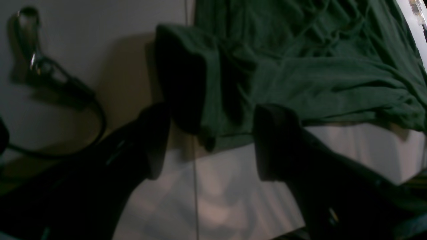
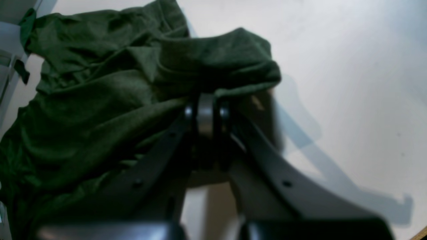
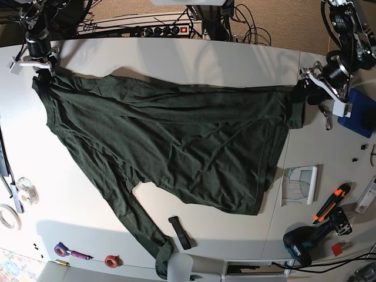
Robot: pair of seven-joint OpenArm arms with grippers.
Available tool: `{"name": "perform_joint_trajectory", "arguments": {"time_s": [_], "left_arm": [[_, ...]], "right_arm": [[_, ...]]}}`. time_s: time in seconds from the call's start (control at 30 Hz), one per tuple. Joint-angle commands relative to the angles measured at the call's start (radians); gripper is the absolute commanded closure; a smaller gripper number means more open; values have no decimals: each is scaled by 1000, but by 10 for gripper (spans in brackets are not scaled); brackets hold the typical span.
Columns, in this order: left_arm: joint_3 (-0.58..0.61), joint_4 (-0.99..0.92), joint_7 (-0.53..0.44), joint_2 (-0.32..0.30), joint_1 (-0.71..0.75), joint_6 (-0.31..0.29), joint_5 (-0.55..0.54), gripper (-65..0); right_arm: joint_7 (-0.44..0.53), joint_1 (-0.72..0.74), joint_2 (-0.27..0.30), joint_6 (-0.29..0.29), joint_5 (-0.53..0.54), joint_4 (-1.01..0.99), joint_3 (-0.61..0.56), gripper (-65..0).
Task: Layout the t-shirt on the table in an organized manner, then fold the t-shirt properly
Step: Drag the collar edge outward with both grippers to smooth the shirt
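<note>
1. The right gripper (image 2: 206,105) is seen with its fingers drawn narrowly together. A bunched fold of the dark green t-shirt (image 3: 176,135) is pinched at the tips and draped over them.
2. The left gripper (image 1: 213,113) is seen with its fingers (image 1: 156,140) held wide apart. A rolled edge of the cloth lies between the tips, but no clamp on it can be made out.
3. In the base view the right gripper is placed at 10 o'clock on the white table (image 3: 176,59) and the left gripper at 2 o'clock. The garment's upper edge is stretched in a nearly straight line between them.
4. The t-shirt is spread across the middle of the table, wrinkled and skewed. Its body slopes from 10 o'clock down toward 5 o'clock, and one long sleeve is trailed to the table's edge at 6 o'clock.
5. A black strap (image 3: 180,232) is laid just beside that sleeve, at 6 o'clock.
6. At 4 to 5 o'clock, clear of the cloth, three things are found: a curled paper sheet (image 3: 299,185), an orange-and-black hand tool (image 3: 330,201) and a power drill (image 3: 306,241).
7. A roll of tape (image 3: 7,218) is seen at 8 o'clock, and a power strip (image 3: 158,29) lies past the table's far edge at 12 o'clock.
</note>
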Motion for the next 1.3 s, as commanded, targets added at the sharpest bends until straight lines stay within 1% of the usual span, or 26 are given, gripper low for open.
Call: {"name": "perform_joint_trajectory", "arguments": {"time_s": [0.0, 0.1, 0.23, 0.4, 0.47, 0.57, 0.67, 0.7, 0.73, 0.77, 0.8, 0.9, 0.93, 1.0, 1.07, 1.2, 1.23, 1.27], "left_arm": [[-7, 16, -23, -4, 1, 24, -2, -401], [-6, 16, -27, 27, 3, 60, 17, -400], [-5, 15, -40, 59, -2, 86, 16, -400], [49, -17, -41, 59, -3, 87, 16, -399], [93, -46, -49, 59, -3, 108, 17, -399], [146, -102, -80, 59, -14, 107, 17, -399], [160, -143, -72, 59, -41, 101, 16, -398], [159, -147, -72, 58, -48, 97, 17, -385], [159, -147, -70, 58, -51, 95, 16, -354], [159, -146, -71, 58, -54, 96, 16, -307], [159, -146, -71, 58, -55, 95, 16, -247], [158, -146, -70, 53, -55, 93, 16, -25], [156, -146, -68, 51, -55, 76, 17, 0], [147, -146, -43, 40, -55, 35, 15, 0], [129, -145, -19, 26, -54, 18, 8, 0], [64, -145, 8, 0, -32, 16, -50, 0], [45, -145, 22, -2, -26, 11, -61, 0], [27, -145, 30, -3, -16, -7, -71, 0]], "right_arm": [[19, 0, 16, 11, 18, 14, 4, 0], [17, 0, 16, 11, 18, 14, 4, 0], [12, 0, 16, 11, 21, 14, 4, 0], [11, 0, 16, 11, 22, 14, 4, 0], [11, 0, 16, 11, 22, 14, 4, 0], [9, 0, 16, 11, 22, 14, 4, 0], [7, 0, 16, 11, 22, 14, 4, 0], [7, -1, 16, 11, 21, 14, 4, 0], [7, 0, 16, 11, 21, 14, 4, 0], [7, 0, 16, 11, 21, 14, 4, 0], [7, 0, 16, 11, 21, 14, 4, 0], [7, 0, 16, 12, 22, 14, 4, 0], [7, 0, 16, 13, 24, 14, 4, 0], [3, 0, 17, 35, 26, 15, 4, 0], [-17, 0, 17, 63, 26, 16, 5, 0], [-36, -9, 17, 64, 27, 16, 5, 0], [-41, -11, 19, 64, 28, 16, 5, 0], [-44, -16, 20, 64, 28, 16, 5, 0]]}}
